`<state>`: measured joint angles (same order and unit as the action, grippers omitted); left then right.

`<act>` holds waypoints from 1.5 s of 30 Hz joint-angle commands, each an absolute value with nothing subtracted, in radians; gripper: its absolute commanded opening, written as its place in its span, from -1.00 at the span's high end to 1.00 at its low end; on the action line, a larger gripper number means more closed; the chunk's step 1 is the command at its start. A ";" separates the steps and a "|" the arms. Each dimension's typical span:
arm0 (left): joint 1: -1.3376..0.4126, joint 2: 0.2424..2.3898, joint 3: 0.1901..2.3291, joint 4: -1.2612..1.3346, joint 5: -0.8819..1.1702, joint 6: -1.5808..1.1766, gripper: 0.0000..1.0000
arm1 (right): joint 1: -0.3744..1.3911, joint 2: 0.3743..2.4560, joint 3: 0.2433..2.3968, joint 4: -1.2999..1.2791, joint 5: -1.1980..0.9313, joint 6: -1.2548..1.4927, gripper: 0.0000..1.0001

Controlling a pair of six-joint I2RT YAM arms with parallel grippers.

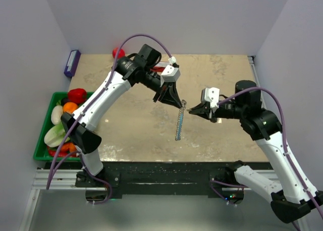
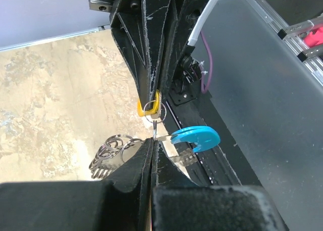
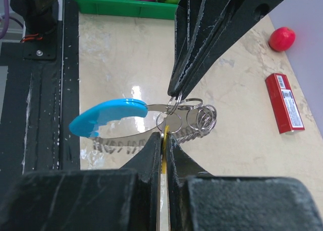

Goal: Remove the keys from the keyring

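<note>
Slippage as main hazard: tiny brass-yellow metal key [image 3: 164, 140] pinched only by its edge between the pressed-together fingers of right gripper [image 3: 165, 134], so liable to pop free under a sharp tug, or to jam on the wire coil if twisted off-axis. Opposite, left gripper [image 2: 152, 140] clamped tight on a small ring of floppy silvery chain-link keyring with light-blue curved segment [image 1: 179, 124], dangling mid-air above mottled beige tabletop [image 1: 131, 125].
</note>
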<state>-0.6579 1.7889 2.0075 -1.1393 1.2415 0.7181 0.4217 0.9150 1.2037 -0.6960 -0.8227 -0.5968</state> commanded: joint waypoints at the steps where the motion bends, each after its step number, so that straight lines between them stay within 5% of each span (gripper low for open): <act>1: -0.643 1.738 2.014 -1.104 1.235 0.676 1.00 | 0.419 0.907 1.224 -0.723 -0.847 -0.607 1.00; 23: -0.641 1.749 2.060 -1.140 1.293 0.699 1.00 | 0.429 0.919 1.049 -0.627 -0.850 -0.606 1.00; 45: -0.652 1.752 2.051 -1.114 1.255 0.681 1.00 | 0.476 0.939 1.092 -0.621 -0.854 -0.604 1.00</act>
